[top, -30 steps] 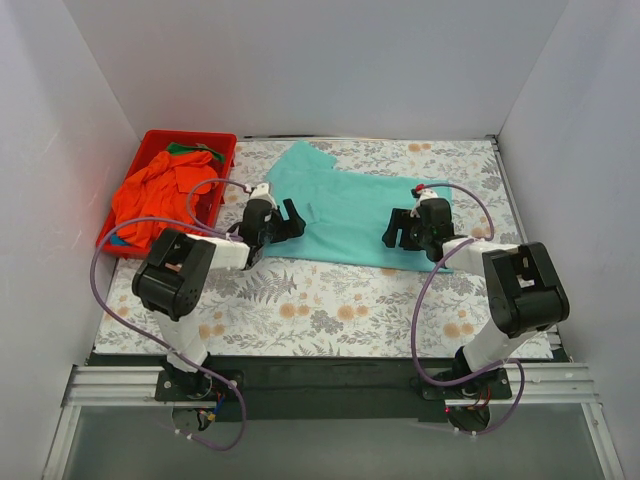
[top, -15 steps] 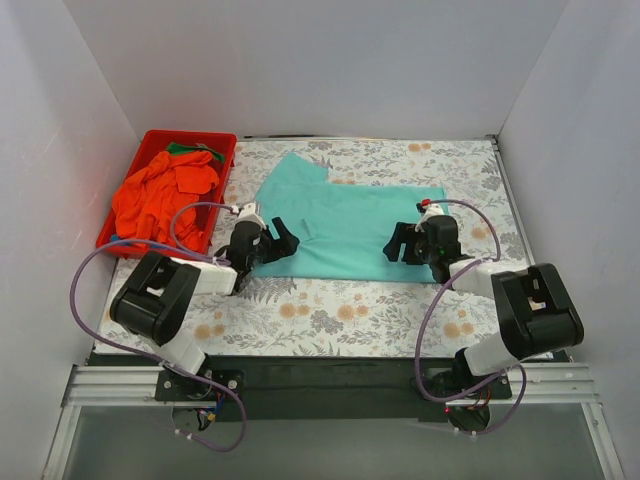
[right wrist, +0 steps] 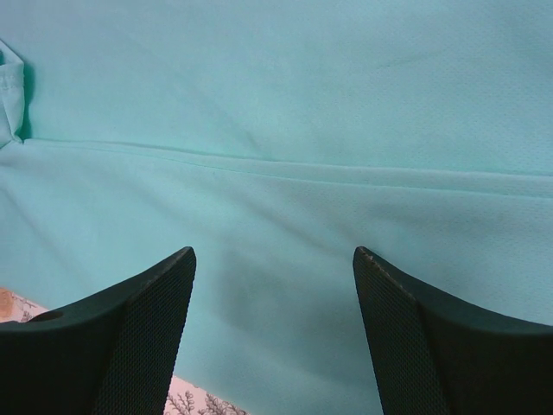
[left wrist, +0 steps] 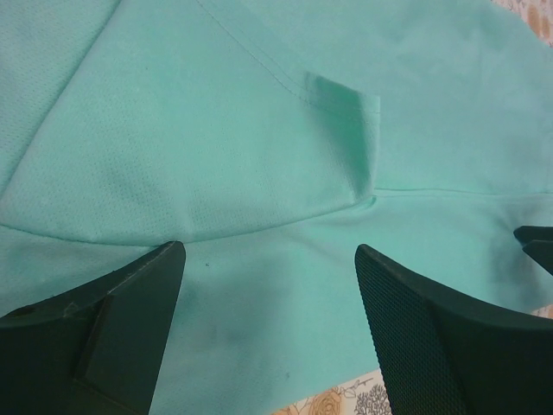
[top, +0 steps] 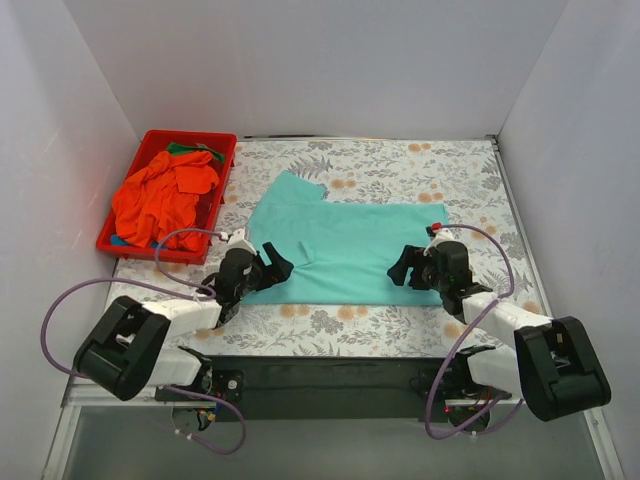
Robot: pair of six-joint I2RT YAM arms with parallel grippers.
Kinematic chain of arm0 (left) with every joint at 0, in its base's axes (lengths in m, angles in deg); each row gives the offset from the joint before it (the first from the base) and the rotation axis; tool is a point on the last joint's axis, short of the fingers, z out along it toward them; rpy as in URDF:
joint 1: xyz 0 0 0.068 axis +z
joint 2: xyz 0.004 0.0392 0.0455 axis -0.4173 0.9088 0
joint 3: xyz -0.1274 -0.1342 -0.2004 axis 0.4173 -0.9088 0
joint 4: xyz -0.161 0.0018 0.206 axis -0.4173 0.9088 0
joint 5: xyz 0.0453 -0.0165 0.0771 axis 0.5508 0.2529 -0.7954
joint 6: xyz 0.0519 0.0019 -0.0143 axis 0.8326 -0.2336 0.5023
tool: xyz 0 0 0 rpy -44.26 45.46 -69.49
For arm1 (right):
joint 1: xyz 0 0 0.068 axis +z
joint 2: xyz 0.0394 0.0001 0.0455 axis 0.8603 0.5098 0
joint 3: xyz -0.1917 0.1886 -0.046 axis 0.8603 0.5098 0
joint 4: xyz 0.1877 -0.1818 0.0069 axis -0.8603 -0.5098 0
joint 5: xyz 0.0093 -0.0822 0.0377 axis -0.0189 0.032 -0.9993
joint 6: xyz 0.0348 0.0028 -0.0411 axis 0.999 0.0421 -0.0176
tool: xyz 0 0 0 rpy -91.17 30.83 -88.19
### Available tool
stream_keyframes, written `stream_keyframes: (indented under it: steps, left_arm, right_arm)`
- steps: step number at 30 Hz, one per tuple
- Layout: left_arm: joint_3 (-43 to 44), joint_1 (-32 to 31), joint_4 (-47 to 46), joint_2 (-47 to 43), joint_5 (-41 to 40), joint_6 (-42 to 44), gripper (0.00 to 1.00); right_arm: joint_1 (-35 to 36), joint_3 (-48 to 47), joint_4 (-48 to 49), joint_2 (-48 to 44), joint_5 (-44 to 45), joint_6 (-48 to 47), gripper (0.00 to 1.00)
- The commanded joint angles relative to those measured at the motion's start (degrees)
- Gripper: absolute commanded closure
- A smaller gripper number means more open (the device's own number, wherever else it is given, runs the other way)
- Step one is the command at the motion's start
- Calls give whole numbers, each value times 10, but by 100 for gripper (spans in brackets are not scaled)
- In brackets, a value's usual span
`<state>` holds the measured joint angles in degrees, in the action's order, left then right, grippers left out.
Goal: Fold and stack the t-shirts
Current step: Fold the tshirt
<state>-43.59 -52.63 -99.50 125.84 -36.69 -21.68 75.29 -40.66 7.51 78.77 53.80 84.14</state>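
Both arms have drawn back toward their bases, pulling the teal shirt nearer and flatter on the table. We see the left gripper and right gripper spread wide above its near hem, holding nothing — folding can begin; the orange shirt waits in the bin.

Shows the teal t-shirt slid toward the near edge of the worktop compared with a second ago, no longer reaching close to the far edge. Shows it lying flatter and squarer too, with a straighter near hem. Shows the left pincer and right pincer drawn back toward the near edge along with the cloth, both at that hem. Shows both arms folded lower, elbows dropped close to the near edge.
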Motion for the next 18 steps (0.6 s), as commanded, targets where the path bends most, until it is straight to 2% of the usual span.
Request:
stream_keyframes:
  steps: [1, 11, 18]
  left_arm:
    - [-26, -12, 62, -29, -21, -9, 21]
    - [-43, -31, 112, -106, -17, -18, 22]
    - [4, -32, 162, -155, -20, -13, 22]
  right_arm:
    - [15, 33, -54, -28, 6, 28, 20]
    - [51, 71, -79, -113, 35, 72, 20]
    - [59, 30, -147, -175, 60, 64, 20]
